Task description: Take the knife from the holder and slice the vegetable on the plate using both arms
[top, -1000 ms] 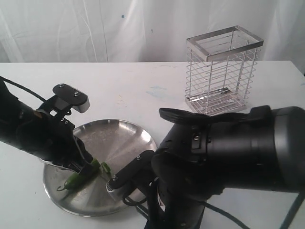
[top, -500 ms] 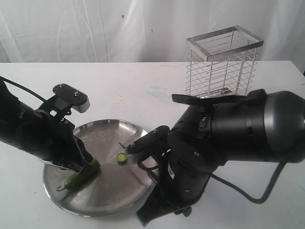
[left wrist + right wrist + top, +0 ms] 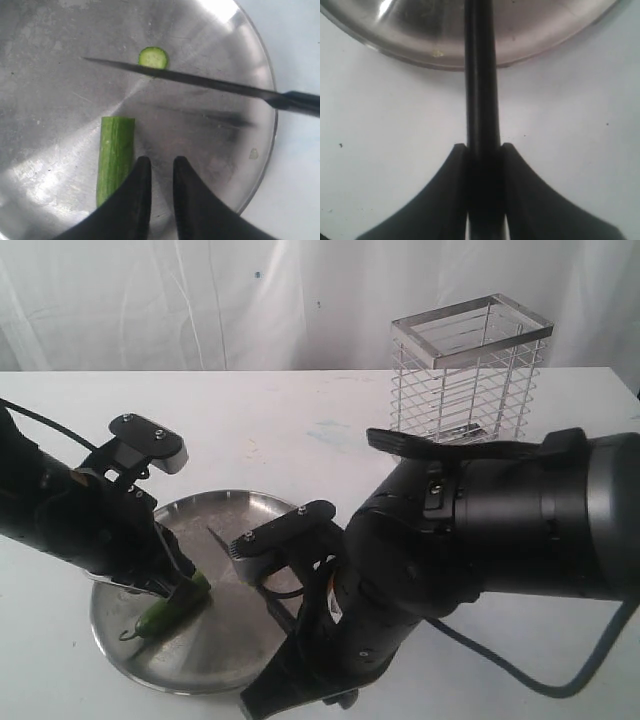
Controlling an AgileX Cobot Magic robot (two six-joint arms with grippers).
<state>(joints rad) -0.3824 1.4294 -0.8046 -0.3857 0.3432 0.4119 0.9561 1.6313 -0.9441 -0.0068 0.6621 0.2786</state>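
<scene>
The green vegetable (image 3: 117, 155) lies on the steel plate (image 3: 45, 90) with a flat cut end. One round slice (image 3: 153, 57) lies apart from it. My left gripper (image 3: 158, 162) is shut with only a narrow gap and nothing in it. Its finger (image 3: 140, 185) rests beside the vegetable (image 3: 175, 608). The black knife (image 3: 200, 82) hangs across the plate between the slice and the cut end. My right gripper (image 3: 483, 147) is shut on the knife's handle (image 3: 481, 75). In the exterior view the blade tip (image 3: 216, 536) points left over the plate (image 3: 120, 640).
The wire holder (image 3: 468, 380) stands at the back right of the white table with nothing in it. The bulky right arm (image 3: 470, 540) fills the front right and hides the plate's right rim. A white curtain hangs behind the table.
A slice came off the vegetable's end. The right gripper first drew right with the knife, then swung back left over the plate, and now hides the slice in the exterior view. The left gripper stayed put.
</scene>
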